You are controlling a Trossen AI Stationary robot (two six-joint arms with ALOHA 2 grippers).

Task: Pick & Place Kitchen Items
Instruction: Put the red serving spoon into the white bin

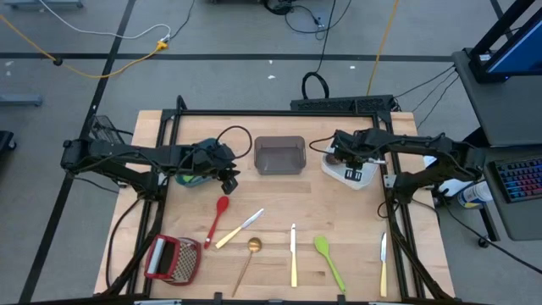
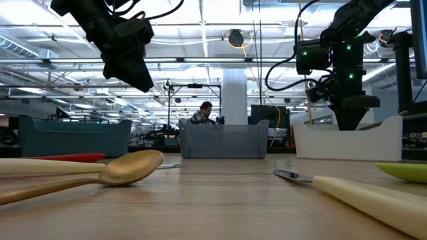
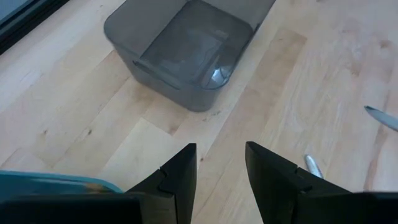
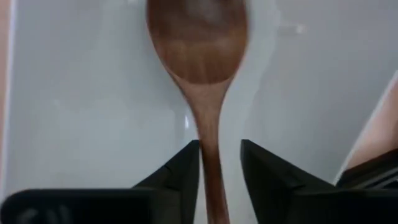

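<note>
A brown wooden spoon (image 4: 199, 56) lies in the white bin (image 1: 362, 178), bowl away from my right gripper (image 4: 220, 162). That gripper points down into the bin, open, with the spoon's handle (image 4: 211, 143) between its fingers. My left gripper (image 3: 221, 168) hangs open above bare table beside the teal bin (image 1: 188, 178), with nothing between its fingers. On the near half of the table lie a red spatula (image 1: 220, 216), a gold spoon (image 1: 251, 252), a green spoon (image 1: 329, 258) and three cream-handled knives (image 1: 293, 254). My right gripper straddles the wooden spoon's handle (image 4: 210, 155) from above, with the fingers across it. White bin floor shows between the handle and one finger. The handle runs close along the other finger (image 4: 186, 168); whether they touch I cannot tell. The spoon is tilted, its handle raised above the bin's rim.
A grey bin (image 1: 279, 155) stands between the two arms at the back. A red-framed grater (image 1: 174, 258) lies at the near left corner. The black frame rails (image 1: 398, 237) run along the table's sides. Bare wood shows in the table's middle.
</note>
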